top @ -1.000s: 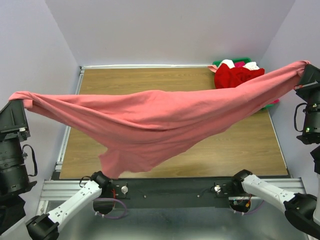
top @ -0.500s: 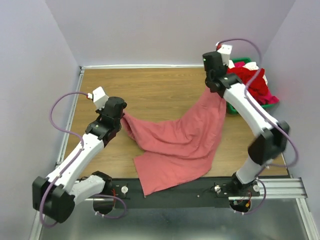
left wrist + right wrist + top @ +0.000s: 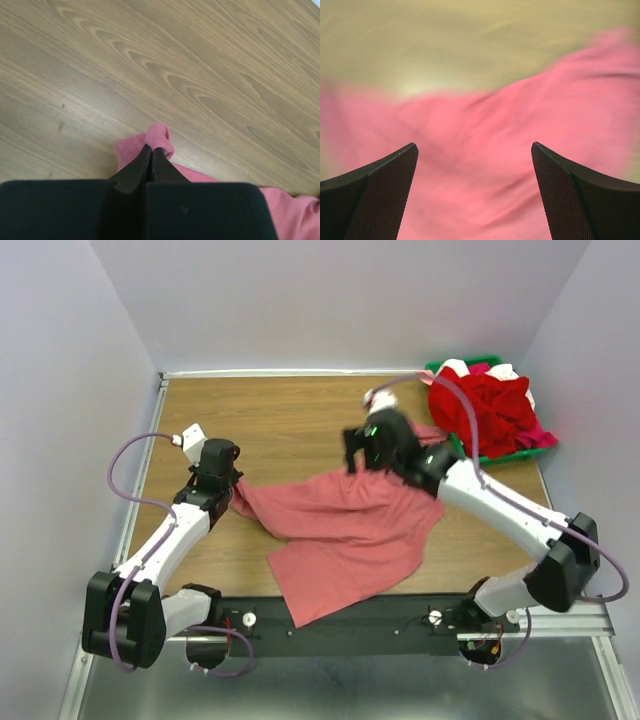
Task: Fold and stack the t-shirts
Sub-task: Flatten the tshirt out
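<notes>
In the green tray [image 3: 436,368], red, white, perhaps magenta t-shirts [image 3: 480,405] lie heaped.

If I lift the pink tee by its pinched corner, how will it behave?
Probably floppy: the tee lies rumpled, so it should drape and trail. Likely light, since the cloth looks thin. It may slide on the smooth table.

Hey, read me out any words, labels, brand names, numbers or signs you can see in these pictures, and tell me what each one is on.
No readable text in any view.
Salmon-pink t-shirt: plain, with no print or label showing.
Pile of t-shirts in the green tray: no print visible.
Arms and wooden table: no markings that can be made out.
Right wrist view: blurred, nothing legible.
</notes>
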